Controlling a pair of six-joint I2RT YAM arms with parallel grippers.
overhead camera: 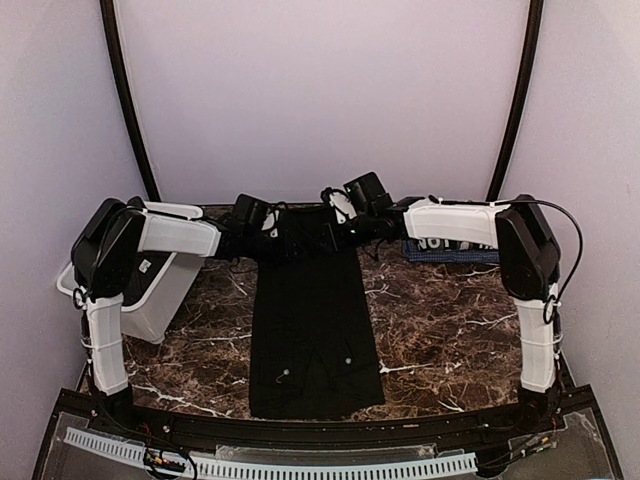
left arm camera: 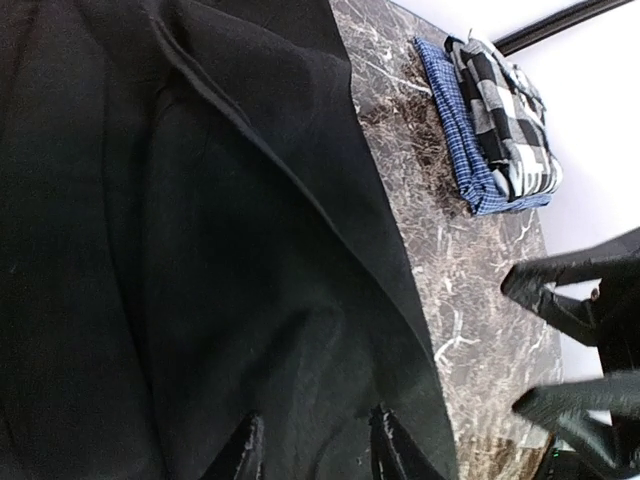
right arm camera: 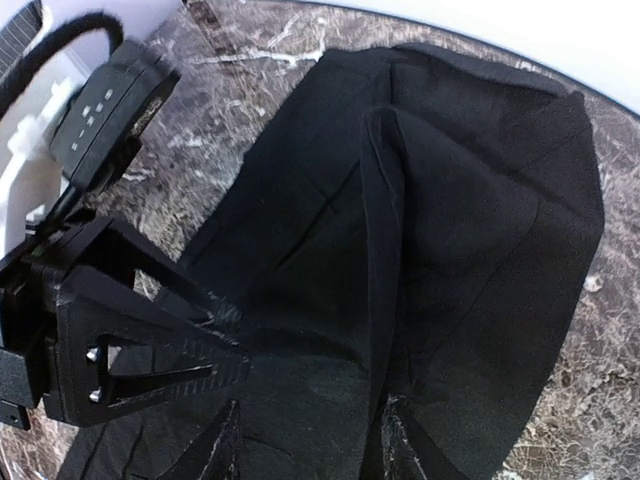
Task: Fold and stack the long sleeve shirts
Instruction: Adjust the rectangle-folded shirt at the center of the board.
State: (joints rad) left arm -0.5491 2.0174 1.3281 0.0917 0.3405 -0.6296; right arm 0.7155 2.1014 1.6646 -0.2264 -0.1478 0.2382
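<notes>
Left gripper (left arm camera: pixel 316 435) and right gripper (right arm camera: pixel 312 425), half-parted, are pressing the far end of the black shirt (overhead camera: pixel 315 320); grip cannot be told

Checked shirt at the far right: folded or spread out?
Folded: the checked shirt lies as a compact, layered bundle on the table, apart from the black shirt.

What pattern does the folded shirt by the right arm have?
The shirt is black-and-white checked with a blue edge; left wrist view shows it best.
</notes>
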